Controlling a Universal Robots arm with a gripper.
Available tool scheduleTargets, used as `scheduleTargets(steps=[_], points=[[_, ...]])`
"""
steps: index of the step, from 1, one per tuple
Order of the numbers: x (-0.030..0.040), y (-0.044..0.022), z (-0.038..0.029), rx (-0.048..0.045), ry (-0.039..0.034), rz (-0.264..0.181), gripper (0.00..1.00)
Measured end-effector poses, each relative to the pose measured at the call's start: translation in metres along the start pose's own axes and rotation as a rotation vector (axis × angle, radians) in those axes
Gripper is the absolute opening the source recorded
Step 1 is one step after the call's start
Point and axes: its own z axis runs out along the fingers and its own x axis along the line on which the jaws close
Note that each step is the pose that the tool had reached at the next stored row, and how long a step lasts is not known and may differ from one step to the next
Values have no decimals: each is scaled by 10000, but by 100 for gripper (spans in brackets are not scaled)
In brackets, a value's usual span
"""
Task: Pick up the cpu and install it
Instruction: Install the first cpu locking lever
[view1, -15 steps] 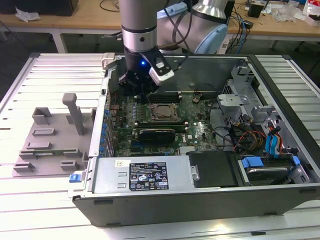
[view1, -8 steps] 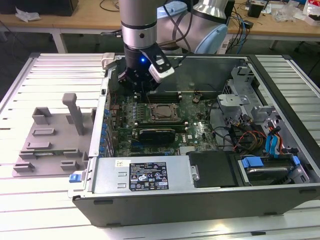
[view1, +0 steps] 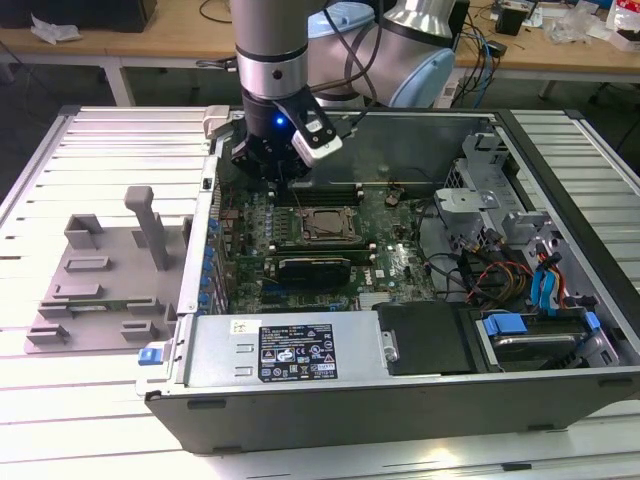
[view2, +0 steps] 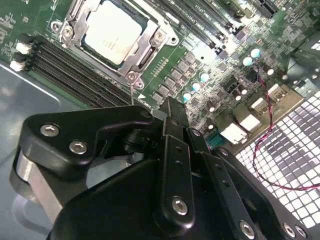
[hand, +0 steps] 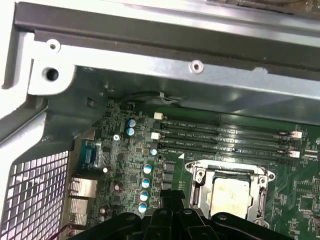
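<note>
arm (view1: 272, 60): silver-grey, comes in from the top edge, blue light lit near the wrist.
gripper (view1: 272, 175): black, low inside the case (view1: 400, 405), over the motherboard (view1: 400, 262) corner at the exterior view's left, just beyond the socket (view1: 318, 226).
cpu (view1: 322, 224): lies flat inside the socket frame, mid-board.
case: open, lying on its side on the white slatted desk (view1: 100, 150).
tray (view1: 90, 300): grey, with blocks and one upright post, on the desk at the exterior view's left of the case.
power supply (view1: 290, 348): labelled box along the near wall.

Exterior view overlooks the whole case (view1: 400, 405); both close wrist views share the socket (view2: 146, 54) (hand: 199, 176).
</note>
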Motion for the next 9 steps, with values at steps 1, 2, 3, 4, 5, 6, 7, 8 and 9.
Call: scheduleTargets(steps=[1,2,3,4,5,6,7,8,9], points=[[0,0,0,-3,0,1,11],[0,0,0,-8,-1,0,11],[0,-1,0,-113,-14,2,11],[0,0,0,-189,-23,7,11],[0,0,0,-190,-23,7,11],[0,0,0,-191,-24,7,11],[1,0,0,-215,-26,7,11],[8,1,0,-240,-29,8,11],[14,2,0,-254,-31,10,11]])
